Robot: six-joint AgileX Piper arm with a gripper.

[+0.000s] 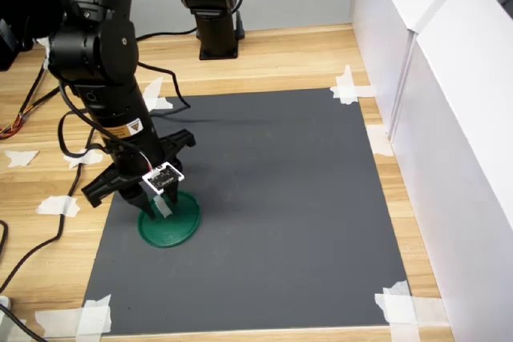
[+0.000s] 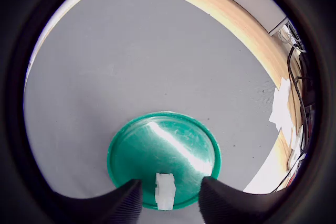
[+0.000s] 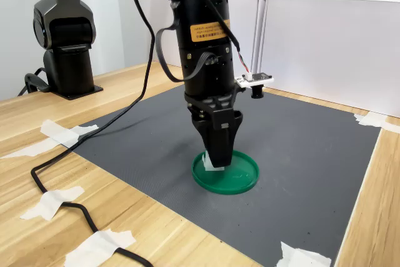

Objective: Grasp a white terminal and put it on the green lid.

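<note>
First exterior view: my arm's gripper [image 1: 160,204] hangs low over the flat round dark-green plastic lid [image 1: 178,230]. Wrist view: the tiny translucent-white plastic terminal [image 2: 165,191] sits between parted fingers [image 2: 122,199], on the lid's near edge. Second exterior view: delivery looks nearly done; only withdrawal remains, I judge.

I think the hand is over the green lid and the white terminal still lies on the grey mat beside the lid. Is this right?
Not quite. The hand is over the green lid, but the white terminal is not on the mat beside it: the wrist view shows it between the fingers, over the lid near its rim.
</note>
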